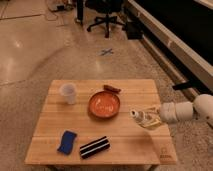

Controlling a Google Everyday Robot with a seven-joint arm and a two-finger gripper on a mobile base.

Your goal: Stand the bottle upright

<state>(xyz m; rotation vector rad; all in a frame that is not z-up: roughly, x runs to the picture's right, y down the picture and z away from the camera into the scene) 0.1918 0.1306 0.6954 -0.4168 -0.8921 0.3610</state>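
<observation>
While the jaws of the gripper are pinched on the bottle, the bottle is far from upright. It lies nearly level, with its white cap pointing left toward the bowl and its base end in at the jaws. The gripper reaches in from the right, over the right edge of the bench, and its white arm runs off the right side of the view. The bottle hangs above the wood, though I cannot tell how far.

Left of the cap, the orange bowl sits mid-bench, near the bottle but apart from it. A small brown thing lies just beyond the bowl's far rim. Farther left a pale cup stands upright. Toward the near edge lie a blue sponge and, to its right, a black-and-white striped block, both well apart from the bottle.

As I judge it, the grasp is made and the bottle is lifted. What remains is to turn the bottle until the cap points up, set its base flat on the bare wood at the right side of the bench, and let go without tipping it. The bottle looks slim and light, so it may topple easily on release.
</observation>
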